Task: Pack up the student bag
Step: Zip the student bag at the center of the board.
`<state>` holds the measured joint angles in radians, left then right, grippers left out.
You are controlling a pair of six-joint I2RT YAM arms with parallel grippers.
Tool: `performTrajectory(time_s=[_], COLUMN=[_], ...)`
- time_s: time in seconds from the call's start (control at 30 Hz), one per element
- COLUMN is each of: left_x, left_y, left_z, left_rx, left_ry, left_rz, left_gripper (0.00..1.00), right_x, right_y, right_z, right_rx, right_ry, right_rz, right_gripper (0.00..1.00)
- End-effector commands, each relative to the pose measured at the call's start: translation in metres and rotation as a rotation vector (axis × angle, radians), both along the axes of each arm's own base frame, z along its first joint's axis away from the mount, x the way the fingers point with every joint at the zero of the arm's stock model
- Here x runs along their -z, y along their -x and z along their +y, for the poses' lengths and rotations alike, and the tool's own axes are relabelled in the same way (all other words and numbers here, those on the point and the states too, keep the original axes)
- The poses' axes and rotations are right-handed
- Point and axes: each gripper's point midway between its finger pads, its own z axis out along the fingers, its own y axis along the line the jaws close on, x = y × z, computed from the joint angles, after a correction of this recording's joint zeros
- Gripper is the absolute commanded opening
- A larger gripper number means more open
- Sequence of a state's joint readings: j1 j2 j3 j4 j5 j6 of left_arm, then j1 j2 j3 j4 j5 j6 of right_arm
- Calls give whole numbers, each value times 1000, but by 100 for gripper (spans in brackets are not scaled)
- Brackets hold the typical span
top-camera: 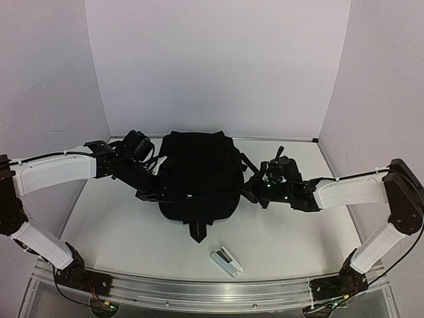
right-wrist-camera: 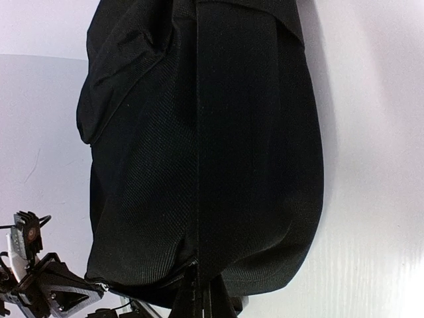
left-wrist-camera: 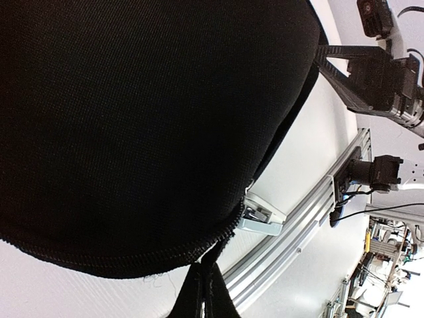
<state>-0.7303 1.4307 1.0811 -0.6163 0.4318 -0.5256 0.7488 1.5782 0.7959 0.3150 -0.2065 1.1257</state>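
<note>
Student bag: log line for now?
student bag centred | left end effector at its left side | right end effector at its right side | grips unclear | white object loose in front

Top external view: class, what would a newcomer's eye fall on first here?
The big black student bag dominates the middle of the table. The left gripper and right gripper flank it, one at each side. A small white object lies apart, in front of the bag.
</note>
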Motion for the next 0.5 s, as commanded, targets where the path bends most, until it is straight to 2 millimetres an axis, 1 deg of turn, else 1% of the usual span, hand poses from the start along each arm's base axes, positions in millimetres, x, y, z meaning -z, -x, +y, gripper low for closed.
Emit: performTrajectory(time_s=[0.0,0.07,0.13,0.27,0.3,0.47], left_x=[-40,-39,-33,-10,-7,-10], left_y=[1,0,-2,-9,-11,-13], left_z=[9,10,13,29,32,38], left_rx=[28,29,22,-21,-31,-46], left_ry=[22,9,-8,-67,-81,-77], left_rz=[-50,-53,-47,-18,-17,-37], left_gripper=[0,0,0,0,0,0], right_x=[-13,-15,-13,-2,1,16], right_y=[-23,-24,-24,-25,-25,-26], right_z=[-47,-53,-59,-68,-71,-84], right_rx=[167,185,196,212,217,248], right_ry=[106,128,145,171,178,214], right_rz=[-76,-82,-81,-58,-52,-29], right_gripper=[0,0,0,0,0,0])
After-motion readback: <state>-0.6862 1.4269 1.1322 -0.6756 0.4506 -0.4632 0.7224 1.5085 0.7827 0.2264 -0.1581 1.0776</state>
